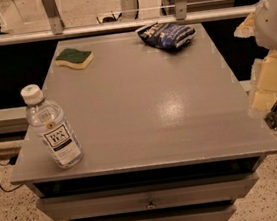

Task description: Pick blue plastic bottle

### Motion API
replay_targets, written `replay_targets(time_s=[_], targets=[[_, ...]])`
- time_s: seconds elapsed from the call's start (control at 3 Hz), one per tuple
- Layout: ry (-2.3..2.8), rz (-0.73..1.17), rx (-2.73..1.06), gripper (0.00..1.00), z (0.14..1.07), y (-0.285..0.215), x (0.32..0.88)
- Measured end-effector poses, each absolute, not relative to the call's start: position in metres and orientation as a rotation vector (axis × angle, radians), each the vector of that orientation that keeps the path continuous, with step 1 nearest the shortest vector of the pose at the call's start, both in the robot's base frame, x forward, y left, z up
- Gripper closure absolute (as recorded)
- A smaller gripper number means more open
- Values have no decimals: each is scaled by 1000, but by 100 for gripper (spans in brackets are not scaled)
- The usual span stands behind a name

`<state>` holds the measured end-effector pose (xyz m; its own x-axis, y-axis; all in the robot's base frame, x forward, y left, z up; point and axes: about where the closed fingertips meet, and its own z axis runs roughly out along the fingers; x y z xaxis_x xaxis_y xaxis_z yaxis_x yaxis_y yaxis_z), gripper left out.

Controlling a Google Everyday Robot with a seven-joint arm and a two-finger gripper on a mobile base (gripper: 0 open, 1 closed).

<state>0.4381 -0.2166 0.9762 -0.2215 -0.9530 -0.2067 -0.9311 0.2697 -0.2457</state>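
The blue plastic bottle (51,127) is a small clear bottle with a white screw cap and a white label with dark "TEA" lettering. It stands upright near the front left corner of the grey table (143,112). My gripper (268,85) hangs at the right edge of the view, just beyond the table's right side. It is far to the right of the bottle and holds nothing that I can see. The white arm housing (273,13) is above it.
A green and yellow sponge (74,58) lies at the back left of the table. A dark blue snack bag (166,34) lies at the back right. Drawers with small knobs (150,204) are below the tabletop. A metal railing (118,25) runs behind the table.
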Motion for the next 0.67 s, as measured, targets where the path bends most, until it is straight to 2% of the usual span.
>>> replay_targets(time_s=[0.67], targets=[[2216,-59,-1727,0,960,-206,446]])
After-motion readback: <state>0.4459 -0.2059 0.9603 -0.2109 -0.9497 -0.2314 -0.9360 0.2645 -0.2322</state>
